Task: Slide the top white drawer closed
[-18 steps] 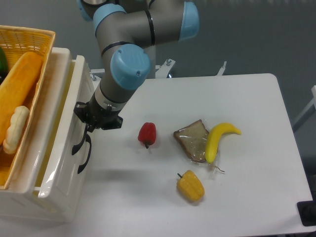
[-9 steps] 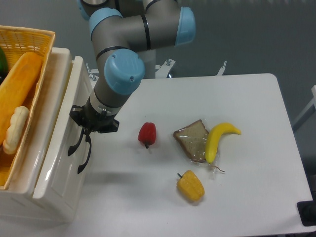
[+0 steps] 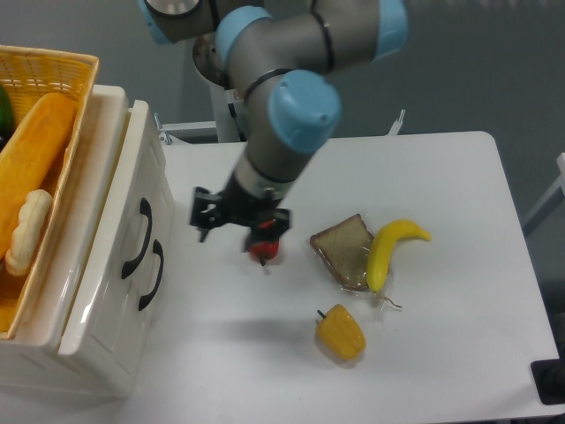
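Table: I see a white table (image 3: 459, 177) with rounded corners filling most of the view, lit evenly, with soft shadows under the arm.
Room: behind the table I see a plain grey wall or floor; a white metal frame (image 3: 190, 131) shows at the table's far edge near the arm's base.
Cabinet: a glossy white cabinet (image 3: 53, 371) stands at the table's left side, its front facing right.
Top white drawer: I see the top white drawer (image 3: 132, 177) on the left, its front lying about flush with the front below it, its curved black handle (image 3: 135, 239) on the face.
Lower handle: a second black handle (image 3: 155, 275) sits just beside the first, lower on the cabinet face.
Basket: a yellow wicker basket (image 3: 62, 66) rests on top of the cabinet, holding orange and pale toy food.
Arm: the grey arm with light blue joints reaches from the top edge down over the table's middle.
Gripper: the gripper (image 3: 238, 231) hangs well apart from the drawer, just above the red pepper (image 3: 265, 247); its fingers are spread.
Other items: a slice of bread (image 3: 340, 247) lies touching a banana (image 3: 388, 247), and a yellow pepper (image 3: 341, 332) sits nearer the front edge.
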